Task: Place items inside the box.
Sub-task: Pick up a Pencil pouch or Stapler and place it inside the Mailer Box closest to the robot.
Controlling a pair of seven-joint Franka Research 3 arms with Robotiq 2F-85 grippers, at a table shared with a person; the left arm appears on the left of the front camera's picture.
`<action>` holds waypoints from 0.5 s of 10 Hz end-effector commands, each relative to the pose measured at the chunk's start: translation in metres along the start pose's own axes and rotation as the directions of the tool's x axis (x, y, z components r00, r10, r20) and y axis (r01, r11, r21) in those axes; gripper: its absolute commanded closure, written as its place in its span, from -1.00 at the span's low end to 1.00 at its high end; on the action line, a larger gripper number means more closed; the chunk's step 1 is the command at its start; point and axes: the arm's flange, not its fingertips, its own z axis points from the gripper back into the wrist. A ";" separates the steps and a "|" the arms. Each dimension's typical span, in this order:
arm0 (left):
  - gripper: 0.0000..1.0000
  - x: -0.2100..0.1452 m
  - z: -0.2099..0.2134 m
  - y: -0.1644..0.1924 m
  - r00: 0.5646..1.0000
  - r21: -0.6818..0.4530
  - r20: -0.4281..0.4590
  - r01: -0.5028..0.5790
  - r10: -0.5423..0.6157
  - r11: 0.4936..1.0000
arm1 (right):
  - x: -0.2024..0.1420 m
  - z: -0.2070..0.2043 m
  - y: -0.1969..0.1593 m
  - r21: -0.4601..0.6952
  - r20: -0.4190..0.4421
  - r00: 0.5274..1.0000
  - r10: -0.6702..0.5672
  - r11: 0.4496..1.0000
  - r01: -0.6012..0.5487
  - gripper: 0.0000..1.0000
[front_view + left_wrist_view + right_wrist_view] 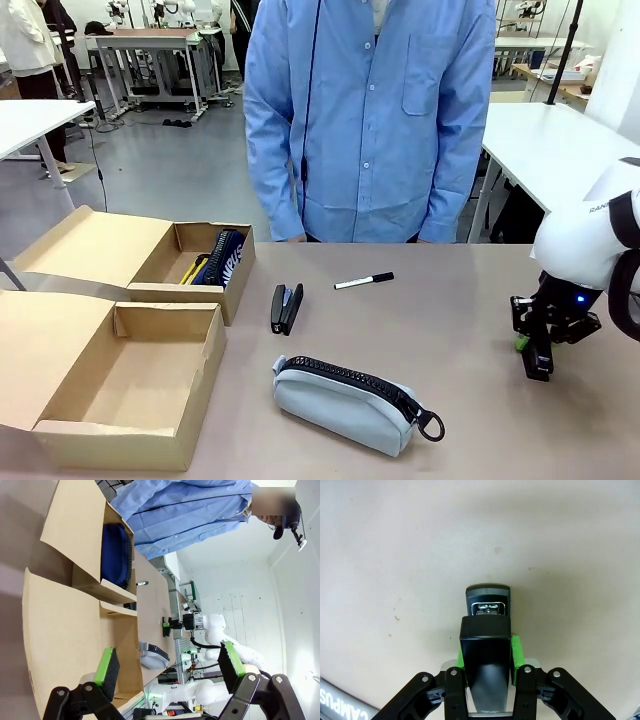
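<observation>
My right gripper (pixel 535 350) is at the table's right, shut on a black stapler (pixel 487 630) that lies on the tabletop, with a green pad pressed against each side. The left gripper (pixel 169 664) is held open and nearly level, out of the front view, nothing between its fingers. A light grey zip pouch (pixel 350 402) lies at the front centre, and its CAMPUS lettering (pixel 335 707) is visible in the right wrist view. A second black stapler (pixel 286 308) and a black-and-white marker (pixel 364 281) lie mid-table. The far box (pixel 150 255) holds a navy pouch (pixel 225 258) and a yellow item (pixel 192 268).
A person in a blue shirt (pixel 370 120) stands at the far edge, hands down. Both boxes have their flaps folded open at the left. Bare tabletop lies between the grey pouch and my right gripper.
</observation>
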 end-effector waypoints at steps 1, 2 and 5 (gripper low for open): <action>-1.00 -0.001 -0.001 -0.001 1.000 -0.024 0.014 0.021 -0.021 0.999 | -0.039 -0.004 -0.009 -0.011 0.010 1.000 -0.003 1.000 0.003 1.00; -1.00 -0.001 -0.001 -0.001 1.000 -0.024 0.014 0.021 -0.021 0.999 | -0.039 -0.001 -0.009 -0.005 0.008 1.000 0.004 1.000 -0.004 1.00; -1.00 -0.001 -0.001 -0.001 1.000 -0.024 0.014 0.021 -0.021 0.999 | -0.074 0.122 -0.004 0.179 -0.058 0.961 0.271 0.950 -0.257 1.00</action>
